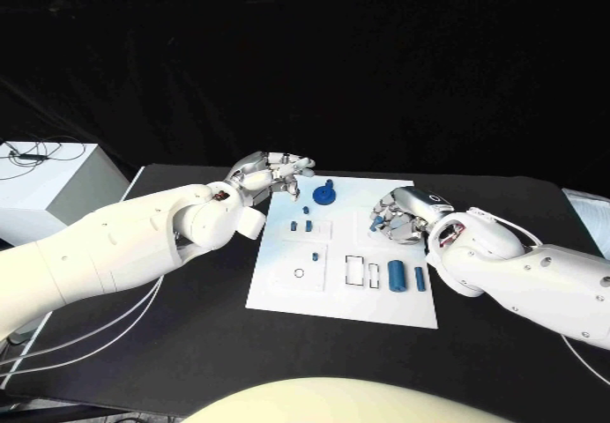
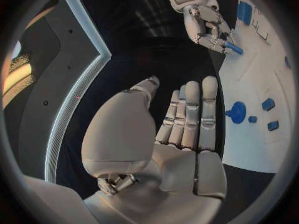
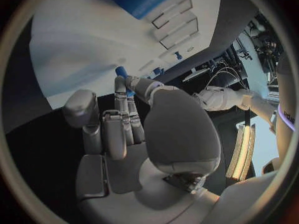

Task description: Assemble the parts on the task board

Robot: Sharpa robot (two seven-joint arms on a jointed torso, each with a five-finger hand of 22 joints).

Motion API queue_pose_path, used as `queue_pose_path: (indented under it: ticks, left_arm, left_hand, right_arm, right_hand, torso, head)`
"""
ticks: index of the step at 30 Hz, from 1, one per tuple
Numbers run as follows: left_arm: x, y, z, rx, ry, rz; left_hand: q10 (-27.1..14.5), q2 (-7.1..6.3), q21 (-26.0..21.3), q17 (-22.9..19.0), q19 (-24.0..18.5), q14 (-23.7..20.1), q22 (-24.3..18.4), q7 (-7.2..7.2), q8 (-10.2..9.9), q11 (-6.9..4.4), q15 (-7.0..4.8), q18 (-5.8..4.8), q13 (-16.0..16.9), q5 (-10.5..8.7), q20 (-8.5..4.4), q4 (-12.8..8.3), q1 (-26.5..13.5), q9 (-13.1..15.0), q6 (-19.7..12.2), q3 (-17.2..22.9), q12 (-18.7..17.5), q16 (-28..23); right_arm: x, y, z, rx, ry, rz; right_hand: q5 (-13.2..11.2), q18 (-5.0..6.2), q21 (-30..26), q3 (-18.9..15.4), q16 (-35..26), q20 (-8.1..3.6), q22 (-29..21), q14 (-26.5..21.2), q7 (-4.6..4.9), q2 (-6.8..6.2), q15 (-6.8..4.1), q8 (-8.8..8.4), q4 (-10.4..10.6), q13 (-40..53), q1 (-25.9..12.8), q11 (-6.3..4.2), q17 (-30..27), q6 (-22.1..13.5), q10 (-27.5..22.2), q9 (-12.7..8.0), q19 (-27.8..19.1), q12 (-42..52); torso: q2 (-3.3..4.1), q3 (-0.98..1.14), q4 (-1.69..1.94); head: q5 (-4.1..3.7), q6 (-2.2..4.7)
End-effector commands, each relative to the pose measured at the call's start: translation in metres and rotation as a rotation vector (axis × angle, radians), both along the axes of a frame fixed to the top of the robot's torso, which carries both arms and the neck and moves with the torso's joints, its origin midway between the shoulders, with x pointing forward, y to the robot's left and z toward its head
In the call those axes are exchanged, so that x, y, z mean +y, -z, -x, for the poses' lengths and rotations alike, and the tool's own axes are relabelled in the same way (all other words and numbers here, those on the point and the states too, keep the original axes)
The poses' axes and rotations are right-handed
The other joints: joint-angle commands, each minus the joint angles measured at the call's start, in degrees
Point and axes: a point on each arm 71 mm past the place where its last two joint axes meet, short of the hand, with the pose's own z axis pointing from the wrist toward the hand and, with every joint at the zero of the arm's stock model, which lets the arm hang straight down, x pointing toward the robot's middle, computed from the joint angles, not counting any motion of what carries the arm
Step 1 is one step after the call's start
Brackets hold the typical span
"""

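The white task board (image 1: pixel 286 286) lies in the middle of the black table. My right hand (image 1: pixel 407 214) hovers over its far right part and pinches a small blue peg (image 1: pixel 377 224) between thumb and a finger; the peg (image 2: pixel 233 48) also juts from that hand (image 2: pixel 202 20) in the left wrist view, and its tip (image 3: pixel 121 72) peeks past the fingertips of the right hand (image 3: pixel 124 119). My left hand (image 1: pixel 271 174) hangs above the board's far left corner, fingers straight and empty (image 2: pixel 187 119). A blue round part (image 1: pixel 325 193) stands on the board just right of it.
Small blue pieces (image 1: pixel 301 226) sit in the board's upper left. A blue cylinder (image 1: pixel 397 274) and a thin blue bar (image 1: pixel 420 278) lie beside rectangular slots (image 1: pixel 354 269). A white box (image 1: pixel 45 189) with cables stands off the table's left edge.
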Motion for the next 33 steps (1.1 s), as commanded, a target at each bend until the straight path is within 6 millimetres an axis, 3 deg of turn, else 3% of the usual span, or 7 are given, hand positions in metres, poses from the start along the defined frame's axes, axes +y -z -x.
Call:
queue_pose_path:
  ticks: [1,7,21,25,33]
  left_arm:
    - [-0.001,-0.001,0.000,0.000,0.012,0.012]
    - [-0.001,0.000,-0.001,0.001,0.011,0.013]
    - [-0.003,0.000,-0.001,0.001,0.014,0.015]
    - [-0.004,0.001,-0.001,0.001,0.016,0.016]
    - [-0.006,0.001,-0.001,0.001,0.021,0.020]
  left_hand:
    - [-0.5,0.31,0.3,0.1,0.3,-0.4,0.1,0.05,0.2,-0.14,0.12,0.34,0.1,-0.29,-0.11,0.2,0.4,0.0,-0.3,-0.2,0.0,-0.2]
    - [-0.5,0.31,0.3,0.1,0.3,-0.4,0.1,0.05,0.2,-0.14,0.12,0.34,0.1,-0.29,-0.11,0.2,0.4,0.0,-0.3,-0.2,0.0,-0.2]
    - [-0.5,0.39,0.3,0.1,0.2,-0.4,0.0,0.05,0.3,-0.13,0.13,0.35,0.1,-0.31,-0.10,0.3,0.6,0.0,-0.3,-0.2,0.0,-0.2]
    - [-0.5,0.39,0.3,0.1,0.2,-0.4,0.0,0.05,0.3,-0.13,0.13,0.35,0.1,-0.31,-0.10,0.3,0.6,0.0,-0.3,-0.2,0.0,-0.2]
    - [-0.5,0.39,0.3,0.1,0.2,-0.4,0.0,0.05,0.3,-0.13,0.13,0.35,0.1,-0.31,-0.10,0.3,0.6,0.0,-0.3,-0.2,0.0,-0.2]
  right_arm:
    - [0.002,-0.008,0.005,0.001,0.001,-0.050]
    - [0.015,-0.019,0.018,-0.002,-0.047,-0.084]
    - [0.073,-0.028,0.050,-0.064,-0.235,-0.066]
    - [0.092,-0.026,0.061,-0.070,-0.289,-0.045]
    - [0.120,-0.009,0.073,-0.067,-0.348,0.016]
  right_hand:
    - [0.0,-0.61,0.1,0.4,0.3,-0.48,0.1,3.2,0.22,0.37,-0.38,2.09,0.0,0.1,0.1,-0.04,0.1,0.4,0.5,2.6,0.1,-0.2]
    - [0.0,-0.60,0.1,0.5,0.3,-0.48,0.1,3.2,0.23,0.34,-0.37,2.18,-0.2,0.1,0.1,-0.03,0.0,0.3,0.5,2.7,0.1,-0.3]
    - [-0.2,-0.62,0.1,0.7,0.3,-0.49,0.2,3.2,0.26,0.37,-0.35,2.37,-0.5,0.1,0.2,-0.01,0.1,0.2,0.5,2.9,0.0,-0.5]
    - [-0.3,-0.60,0.0,0.8,0.3,-0.49,0.1,3.2,0.27,0.38,-0.35,2.40,-0.5,0.1,0.3,-0.01,0.1,0.2,0.5,3.0,0.0,-0.5]
    - [-0.3,-0.60,0.0,0.9,0.3,-0.49,0.1,3.2,0.27,0.39,-0.35,2.44,-0.6,0.1,0.3,0.00,0.0,0.2,0.5,3.0,0.0,-0.6]
  torso:
    - [-0.03,0.00,-0.09]
    - [0.01,0.03,-0.15]
    - [0.06,-0.02,0.09]
    - [0.14,0.02,-0.03]
    - [0.20,-0.04,0.17]
  head:
    - [0.11,0.09]
    - [0.22,0.18]
    - [1.35,-0.16]
    - [1.62,-0.15]
    - [1.90,-0.66]
